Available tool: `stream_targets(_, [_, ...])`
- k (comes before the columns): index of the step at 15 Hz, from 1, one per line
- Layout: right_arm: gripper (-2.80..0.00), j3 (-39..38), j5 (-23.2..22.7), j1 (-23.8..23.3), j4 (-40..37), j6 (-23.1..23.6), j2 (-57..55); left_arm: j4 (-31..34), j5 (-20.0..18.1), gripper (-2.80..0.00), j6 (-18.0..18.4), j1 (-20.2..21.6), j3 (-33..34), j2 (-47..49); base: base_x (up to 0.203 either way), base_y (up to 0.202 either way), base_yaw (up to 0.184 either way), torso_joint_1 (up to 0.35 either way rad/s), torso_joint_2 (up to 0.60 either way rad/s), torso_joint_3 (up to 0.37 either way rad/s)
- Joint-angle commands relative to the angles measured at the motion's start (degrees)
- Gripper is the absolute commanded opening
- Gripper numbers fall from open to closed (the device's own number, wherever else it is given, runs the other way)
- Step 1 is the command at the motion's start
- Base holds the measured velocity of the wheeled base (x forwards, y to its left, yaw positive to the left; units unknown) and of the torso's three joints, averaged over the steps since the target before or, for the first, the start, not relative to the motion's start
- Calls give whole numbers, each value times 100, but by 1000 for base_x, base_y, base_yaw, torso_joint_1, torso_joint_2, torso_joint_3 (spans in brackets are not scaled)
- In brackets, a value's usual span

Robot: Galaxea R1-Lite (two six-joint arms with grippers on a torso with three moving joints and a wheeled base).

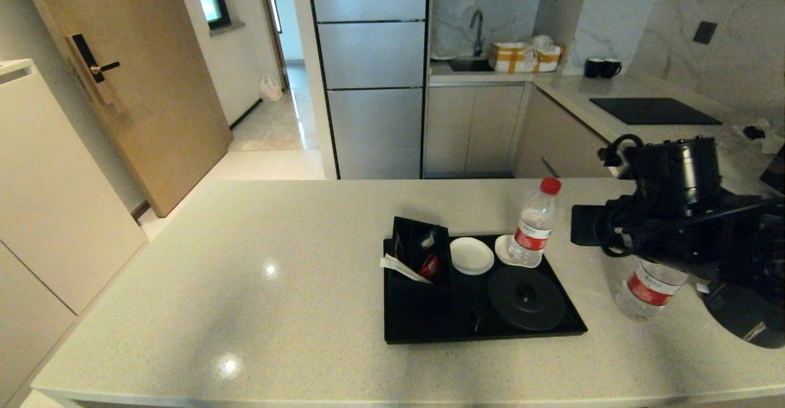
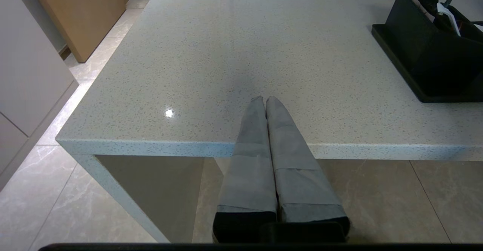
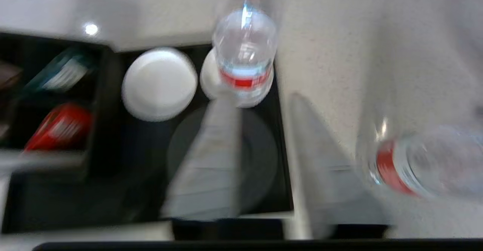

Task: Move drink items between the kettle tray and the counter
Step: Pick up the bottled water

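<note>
Right gripper [image 3: 260,103] hangs above the right edge of the kettle tray [image 1: 429,328], fingers parted with a clear gap and nothing between them; right arm shows as a dark mass at the right of the head view; one water bottle [image 1: 535,224] stands upright on the tray's far right corner, on or against a white coaster [image 1: 504,248]; second coaster [image 1: 471,255] bare beside it; round kettle base [image 1: 526,297] bare too; second bottle [image 1: 649,288] upright on the counter [image 1: 257,285], just right of the tray, partly hidden by the arm; black box of sachets [image 1: 420,254] on the tray's left; left gripper [image 2: 265,99] parked at the counter's near edge, fingers pressed together, holding nothing.
</note>
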State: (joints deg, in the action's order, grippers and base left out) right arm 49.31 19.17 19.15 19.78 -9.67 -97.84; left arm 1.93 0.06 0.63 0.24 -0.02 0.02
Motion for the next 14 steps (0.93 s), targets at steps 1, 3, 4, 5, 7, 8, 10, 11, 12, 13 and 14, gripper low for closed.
stream_targets(1, [0, -38, 142, 9, 668, -13, -630, 1, 3, -280, -2, 2, 2, -2, 0, 0, 0, 0, 0, 0])
stream_targets(3, [0, -128, 215, 8, 813, -48, -740, 1, 3, -280, -1, 2, 2, -2, 0, 0, 0, 0, 0, 0])
stream_targets(4, [0, -121, 230, 9, 839, -64, -859, 1, 3, -280, -2, 2, 1, -2, 0, 0, 0, 0, 0, 0])
stream_targets(5, [0, -109, 236, 14, 950, -71, -978, 1, 3, -280, -2, 2, 2, -2, 0, 0, 0, 0, 0, 0])
stream_targets(7, [0, -192, 243, 18, 1388, -76, -1170, 1, 3, -280, -2, 2, 2, -2, 0, 0, 0, 0, 0, 0])
stream_targets(8, [0, -252, 244, 27, 1588, -71, -1272, 2, 3, -280, -2, 2, 2, -2, 0, 0, 0, 0, 0, 0])
stream_targets(10, [0, -281, 287, 32, 2119, -43, -1475, 1, 3, -280, -2, 2, 2, -2, 0, 0, 0, 0, 0, 0])
stream_targets(11, [0, -288, 302, 35, 2318, -19, -1597, 1, 3, -280, -2, 2, -6, -2, 0, 0, 0, 0, 0, 0])
stream_targets(12, [0, -281, 307, 42, 2472, -6, -1738, 1, 3, -280, -2, 2, 2, -2, 0, 0, 0, 0, 0, 0])
stream_targets(13, [0, -245, 309, 44, 2591, 4, -1877, 1, 3, -280, -2, 2, -6, -2, 0, 0, 0, 0, 0, 0])
stream_targets(14, [0, -190, 313, 45, 2710, 5, -2028, 1, 3, -280, -2, 2, 2, -2, 0, 0, 0, 0, 0, 0])
